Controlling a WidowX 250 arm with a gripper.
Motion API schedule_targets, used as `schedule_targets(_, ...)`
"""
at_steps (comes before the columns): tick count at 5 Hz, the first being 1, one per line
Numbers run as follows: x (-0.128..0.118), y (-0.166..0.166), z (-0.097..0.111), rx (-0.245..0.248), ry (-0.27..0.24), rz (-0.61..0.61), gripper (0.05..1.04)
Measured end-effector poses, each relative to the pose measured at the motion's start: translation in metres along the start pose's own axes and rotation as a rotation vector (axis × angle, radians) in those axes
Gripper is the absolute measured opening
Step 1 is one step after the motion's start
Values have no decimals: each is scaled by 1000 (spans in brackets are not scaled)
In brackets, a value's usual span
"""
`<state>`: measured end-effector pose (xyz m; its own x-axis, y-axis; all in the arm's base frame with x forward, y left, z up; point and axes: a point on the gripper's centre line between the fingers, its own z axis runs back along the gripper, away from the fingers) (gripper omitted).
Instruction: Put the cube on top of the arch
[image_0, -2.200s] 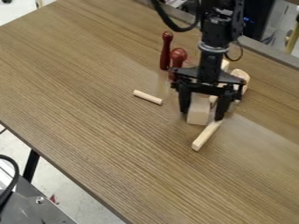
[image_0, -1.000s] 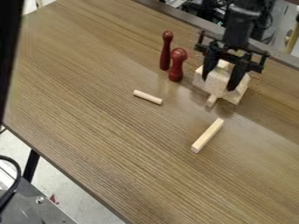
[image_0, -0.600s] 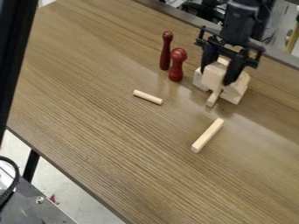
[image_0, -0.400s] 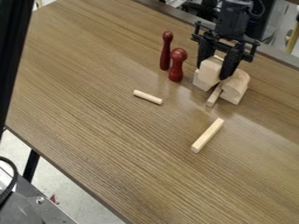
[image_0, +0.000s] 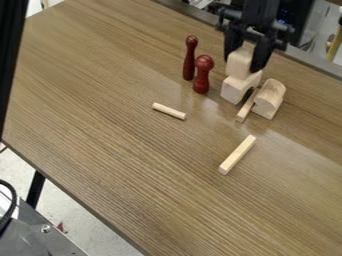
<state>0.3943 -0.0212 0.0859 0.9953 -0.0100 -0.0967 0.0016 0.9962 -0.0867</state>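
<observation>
My gripper (image_0: 244, 61) hangs over the back right of the table, shut on the pale wooden cube (image_0: 239, 64), with a finger on either side. Just below the cube stands a pale block (image_0: 235, 90) with a dark curved hollow at its right side, which looks like the arch. The cube overlaps its back part from this angle; I cannot tell if the two touch. A round-topped wooden block (image_0: 270, 98) stands to the right of the arch, apart from the cube.
A thin stick (image_0: 245, 109) lies between the two blocks. Two dark red pegs (image_0: 190, 60) (image_0: 202, 77) stand left of the arch. A short dowel (image_0: 169, 111) and a longer stick (image_0: 237, 154) lie nearer the front. A black upright shape (image_0: 12, 55) runs along the left edge.
From the middle of the table, my gripper has carried the cube back and right over the blocks, then left and farther back. The longer stick and both blocks now show more fully.
</observation>
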Motion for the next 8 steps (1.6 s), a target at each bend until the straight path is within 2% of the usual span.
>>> schedule_targets(2, 17, 6, -5, -8, 6, 6, 569)
schedule_targets(4, 22, 6, -19, -20, 44, -9, 569)
schedule_targets(5, 22, 6, -20, -18, 46, -12, 569)
schedule_targets(6, 23, 6, -20, -18, 41, -14, 616)
schedule_targets(7, 24, 7, -20, -15, 34, -3, 910)
schedule_targets(8, 22, 7, -26, -15, 44, 4, 1003)
